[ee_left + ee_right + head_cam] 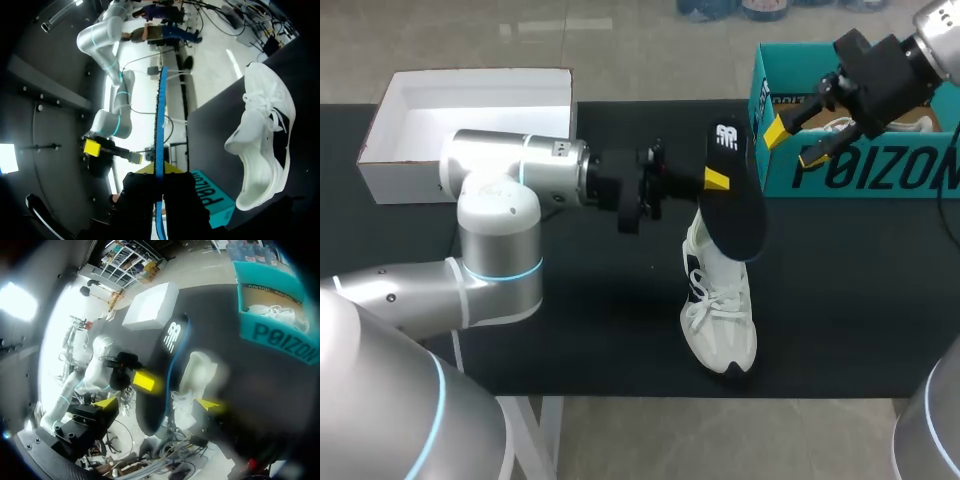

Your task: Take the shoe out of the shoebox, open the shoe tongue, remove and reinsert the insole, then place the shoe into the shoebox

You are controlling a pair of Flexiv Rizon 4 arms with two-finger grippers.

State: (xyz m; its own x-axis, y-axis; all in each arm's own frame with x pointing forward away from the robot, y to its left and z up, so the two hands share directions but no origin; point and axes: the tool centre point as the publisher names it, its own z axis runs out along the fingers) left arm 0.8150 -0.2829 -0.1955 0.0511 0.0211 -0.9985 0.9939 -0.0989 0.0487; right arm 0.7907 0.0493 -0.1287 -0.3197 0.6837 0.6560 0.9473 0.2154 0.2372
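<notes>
One insole [735, 215] sits pinched in the left tool [717, 180], just over the shoe [720, 320], pointing nearly the same way; the right tool [796, 142] is spread, farther off.

I count on my tabletop: two white shoes [718, 310], one black insole [735, 200], one teal shoebox [865, 172], one white box [470, 165].
</notes>
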